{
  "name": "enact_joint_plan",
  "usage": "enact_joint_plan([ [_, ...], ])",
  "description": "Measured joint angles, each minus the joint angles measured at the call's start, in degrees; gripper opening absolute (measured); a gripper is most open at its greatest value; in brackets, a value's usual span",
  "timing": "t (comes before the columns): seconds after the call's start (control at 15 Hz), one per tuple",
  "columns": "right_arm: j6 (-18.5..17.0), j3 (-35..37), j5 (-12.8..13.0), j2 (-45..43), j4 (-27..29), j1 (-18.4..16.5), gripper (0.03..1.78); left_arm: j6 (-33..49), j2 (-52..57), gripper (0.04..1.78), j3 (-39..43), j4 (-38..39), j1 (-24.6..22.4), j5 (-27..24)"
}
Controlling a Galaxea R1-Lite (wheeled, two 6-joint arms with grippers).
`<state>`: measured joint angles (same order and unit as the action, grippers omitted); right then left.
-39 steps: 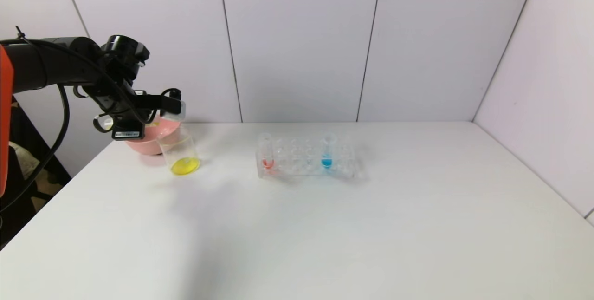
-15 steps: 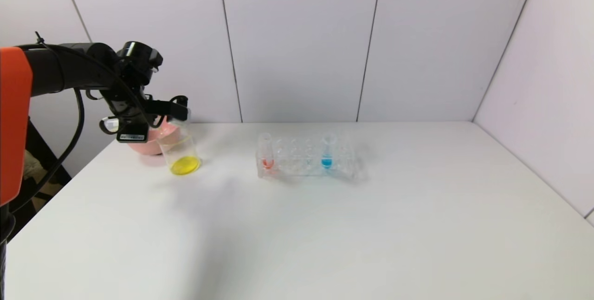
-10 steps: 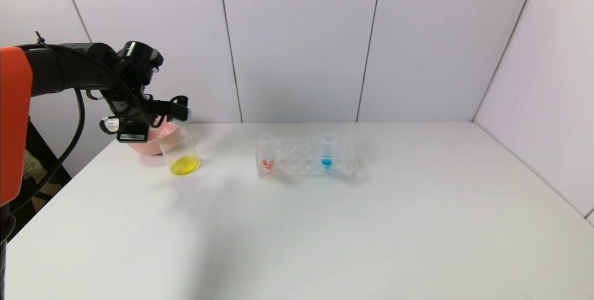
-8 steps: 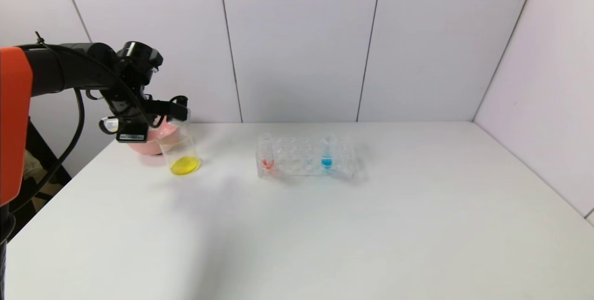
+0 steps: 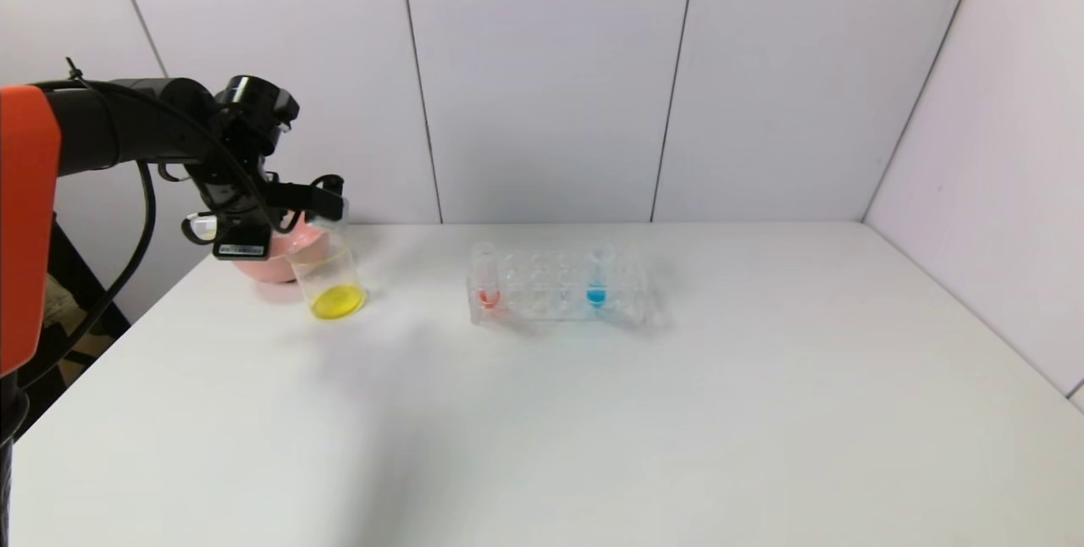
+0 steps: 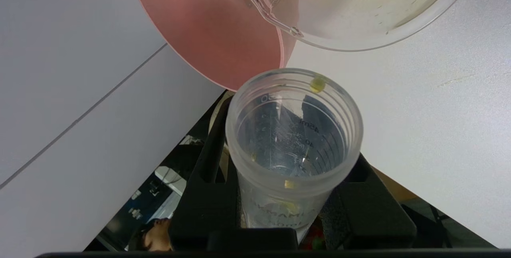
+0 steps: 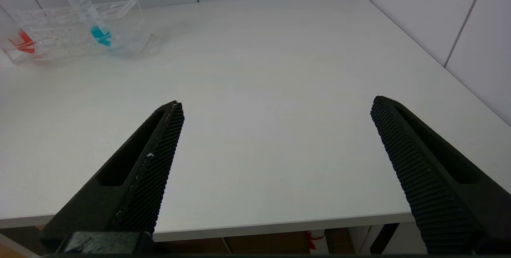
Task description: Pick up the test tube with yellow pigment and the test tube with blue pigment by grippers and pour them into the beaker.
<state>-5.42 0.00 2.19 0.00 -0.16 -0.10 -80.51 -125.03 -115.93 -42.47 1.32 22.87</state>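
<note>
White table (image 5: 593,411), grey panel walls. Head view: left gripper (image 5: 326,200) clamps the yellow tube (image 5: 332,210), tipped over the beaker (image 5: 329,276) just below; yellow liquid pooled inside. Blue tube (image 5: 598,276) well off in rack (image 5: 559,289). Left wrist: tube (image 6: 293,146) nearly drained. Right wrist: right gripper (image 7: 275,146) wide open, empty. Judged half done; blue remains.

The test tube with yellow pigment (image 6: 293,138), now nearly drained, is held tipped over the beaker (image 5: 330,280) at the far left, where yellow liquid pools at the bottom. The test tube with blue pigment (image 5: 598,274) stands upright at centre, blue at its tip.
</note>
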Motion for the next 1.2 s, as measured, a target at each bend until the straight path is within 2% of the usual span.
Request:
enact_joint_plan([
  [0.47,0.00,0.00,0.00,0.00,-0.02,0.00,1.71,-0.20,0.11,0.54,0.00,0.06,0.33,1.40],
  [0.73,-0.02,0.00,-0.02,0.00,-0.02,0.00,1.71,0.16,1.54,0.54,0.06,0.13,0.09,-1.40],
  [0.93,0.00,0.00,0.01,0.00,-0.02,0.00,1.71,4.94,4.35,0.54,0.09,0.80,-2.66,-13.69],
  [1.2,0.00,0.00,0.00,0.00,0.00,0.00,1.71,23.65,8.00,0.54,0.50,2.49,-7.84,-34.41],
])
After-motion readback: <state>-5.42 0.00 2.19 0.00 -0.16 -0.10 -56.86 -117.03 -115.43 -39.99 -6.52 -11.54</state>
